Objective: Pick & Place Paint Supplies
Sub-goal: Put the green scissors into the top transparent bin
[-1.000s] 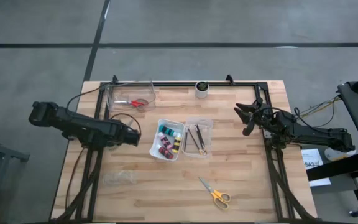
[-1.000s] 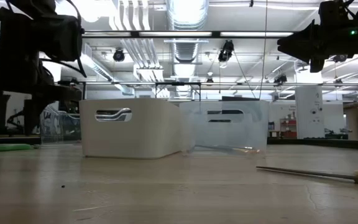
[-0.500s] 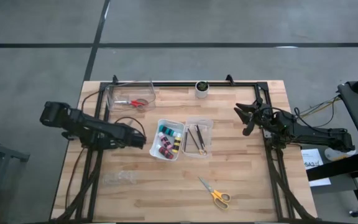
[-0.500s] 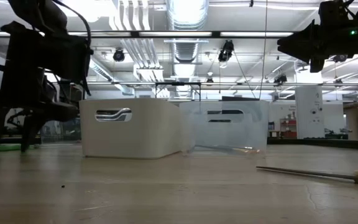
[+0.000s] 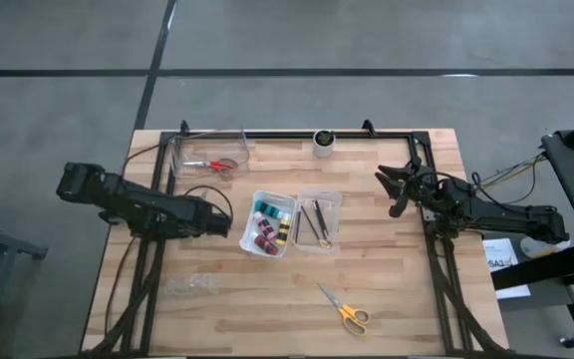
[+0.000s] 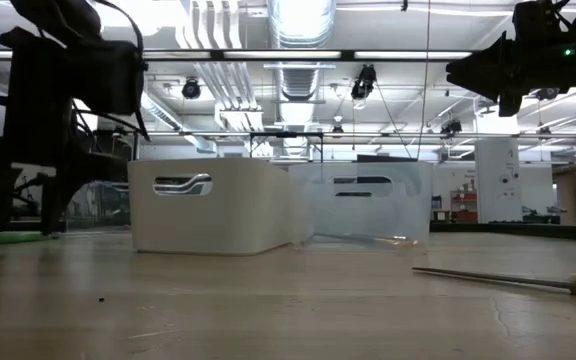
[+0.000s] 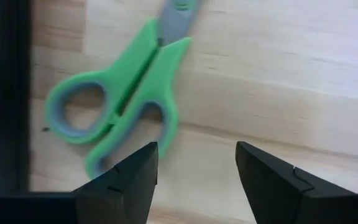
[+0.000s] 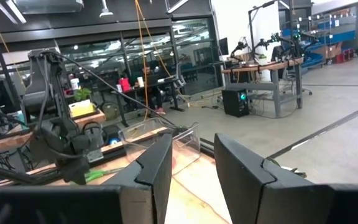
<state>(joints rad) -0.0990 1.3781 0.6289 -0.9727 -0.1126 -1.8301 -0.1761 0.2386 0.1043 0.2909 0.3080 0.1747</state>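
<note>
Green scissors [image 7: 123, 118] with grey-lined handles lie flat on the wooden table. My left gripper [image 7: 197, 168] hangs open just above them, pointing down, with its fingers beside the handles and apart from them. In the high view my left arm [image 5: 217, 221] covers these scissors. Yellow-handled scissors [image 5: 345, 309] lie near the front edge. Paint bottles fill a white tray [image 5: 270, 224], and dark brushes lie in a clear tray [image 5: 317, 219]. Red-handled scissors [image 5: 217, 164] sit in a clear bin [image 5: 207, 150]. My right gripper [image 5: 394, 191] waits raised at the table's right, open and with nothing in it.
A small white round cup [image 5: 323, 142] stands at the far edge. A clear, see-through item [image 5: 192, 287] lies at the near left. A black frame [image 5: 297, 133] runs along the table's far side. Bare wood lies between the trays and the front edge.
My left gripper has sunk a little toward the table over the green scissors and has stayed open.
</note>
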